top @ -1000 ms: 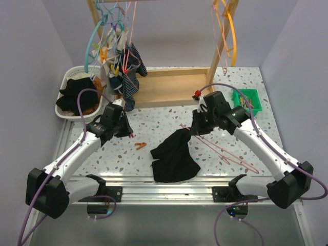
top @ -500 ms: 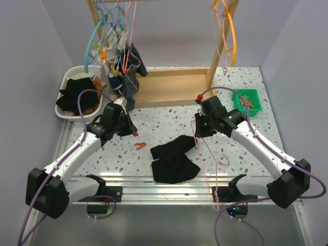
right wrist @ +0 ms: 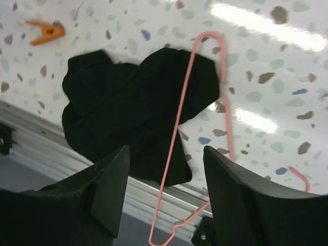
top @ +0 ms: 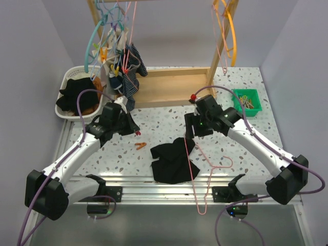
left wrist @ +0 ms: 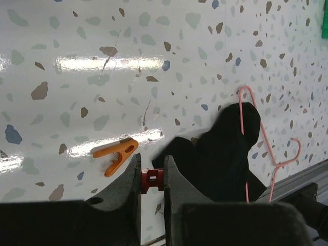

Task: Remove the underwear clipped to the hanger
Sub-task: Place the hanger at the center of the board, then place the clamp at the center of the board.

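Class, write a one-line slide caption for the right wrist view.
Open right end effector above black underwear crossed by pink hanger.

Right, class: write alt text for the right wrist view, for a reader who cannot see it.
Black underwear lies crumpled on a speckled table with a pink hanger across it. The right gripper hangs open above; an orange clip lies top left.

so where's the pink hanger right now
In the top view the pink hanger lies on the table right of centre, one arm across the black underwear.

right gripper (right wrist: 165, 174): opened | hanger (right wrist: 179, 123): dropped, seemingly across underwear (right wrist: 118, 97)
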{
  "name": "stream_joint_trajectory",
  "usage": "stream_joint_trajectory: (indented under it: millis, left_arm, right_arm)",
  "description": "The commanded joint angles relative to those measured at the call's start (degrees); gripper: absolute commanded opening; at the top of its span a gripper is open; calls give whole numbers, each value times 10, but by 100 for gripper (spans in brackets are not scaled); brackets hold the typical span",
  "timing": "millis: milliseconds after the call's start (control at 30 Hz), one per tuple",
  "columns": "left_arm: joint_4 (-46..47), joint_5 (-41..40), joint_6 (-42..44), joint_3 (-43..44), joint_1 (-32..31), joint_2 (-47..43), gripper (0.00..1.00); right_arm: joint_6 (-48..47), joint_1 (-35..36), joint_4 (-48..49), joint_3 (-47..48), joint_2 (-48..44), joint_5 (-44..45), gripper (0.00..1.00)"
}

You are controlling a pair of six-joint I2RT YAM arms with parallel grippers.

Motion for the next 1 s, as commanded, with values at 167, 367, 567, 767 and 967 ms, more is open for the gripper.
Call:
stream_joint_trajectory:
  millis: [167, 367, 567, 767, 967]
  left_arm:
    - [86, 158, 46, 18, -29, 12, 6]
    - [-13, -16, 100, 111, -157, 153, 0]
    - [8, -134, 81, 111, -150, 225, 0]
    - [-4, -137, 111, 180, -152, 312, 20]
    - [-26, -105, 136, 181, -155, 287, 100]
  right_arm:
    - [70, 90, 24, -48, -8, 10, 68]
    - [141, 89, -30, -59, -57, 113, 72]
    - [164, 88, -52, -69, -102, 103, 73]
    - [174, 88, -71, -89, -134, 100, 75]
    - [181, 88, -110, -85, -152, 117, 82]
